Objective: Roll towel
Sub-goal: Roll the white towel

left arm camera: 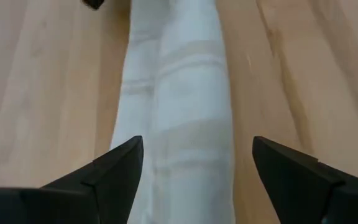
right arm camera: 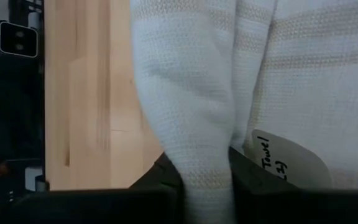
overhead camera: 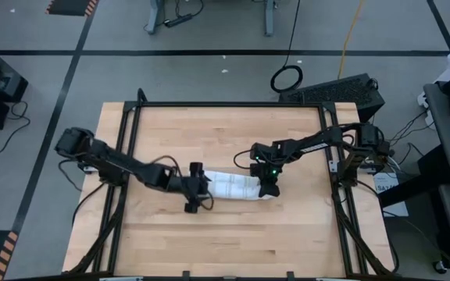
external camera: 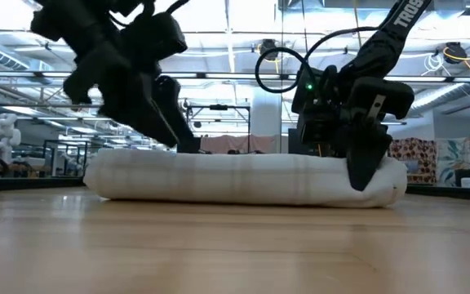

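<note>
The towel (overhead camera: 237, 186) is a white roll with faint check lines, lying left to right on the wooden table's middle (external camera: 243, 180). My left gripper (overhead camera: 197, 189) is at the roll's left end, open. In its wrist view it (left arm camera: 197, 152) has one finger on either side of the roll (left arm camera: 185, 93), and I cannot tell that they touch it. My right gripper (overhead camera: 268, 187) is at the roll's right end, shut on the cloth (right arm camera: 191, 81). A white label tag (right arm camera: 284, 158) with handwriting shows beside its fingers. My right gripper pinches a raised ridge of cloth (right arm camera: 207, 165) at the towel's right end between its two fingers. The fingers (external camera: 365, 167) slant down onto it from above. The roll stays lying on the table; how many layers are in the pinch does not show.
A black metal frame (overhead camera: 330, 148) edges the table on the left, right and far sides. Bare wood lies in front of the roll (overhead camera: 233, 234) and behind it (overhead camera: 225, 133). Cables and equipment stand on the floor beyond the table.
</note>
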You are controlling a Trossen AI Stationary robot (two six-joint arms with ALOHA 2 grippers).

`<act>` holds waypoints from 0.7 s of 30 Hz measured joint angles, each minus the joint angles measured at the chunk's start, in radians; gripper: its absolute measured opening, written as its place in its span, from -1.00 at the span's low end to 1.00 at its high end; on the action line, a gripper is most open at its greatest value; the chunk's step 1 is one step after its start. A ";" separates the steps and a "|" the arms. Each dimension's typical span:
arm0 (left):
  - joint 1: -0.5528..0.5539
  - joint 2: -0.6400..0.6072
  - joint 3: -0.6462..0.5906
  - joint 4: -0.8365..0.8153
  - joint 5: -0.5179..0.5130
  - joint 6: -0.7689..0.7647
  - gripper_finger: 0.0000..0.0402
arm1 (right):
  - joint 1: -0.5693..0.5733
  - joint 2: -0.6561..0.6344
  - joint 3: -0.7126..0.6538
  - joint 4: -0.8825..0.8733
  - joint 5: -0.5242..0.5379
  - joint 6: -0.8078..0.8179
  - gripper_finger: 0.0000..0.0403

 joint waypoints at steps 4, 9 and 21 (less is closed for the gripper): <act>-0.041 0.092 0.001 0.016 -0.066 0.028 0.42 | -0.005 0.003 -0.002 -0.001 -0.038 -0.005 -0.75; -0.025 0.144 0.001 0.052 -0.072 -0.040 -0.10 | -0.005 0.002 -0.002 0.000 -0.041 0.003 -0.74; 0.074 0.094 0.016 0.033 0.202 -0.304 -0.82 | 0.031 -0.203 -0.006 -0.164 0.064 -0.086 -0.24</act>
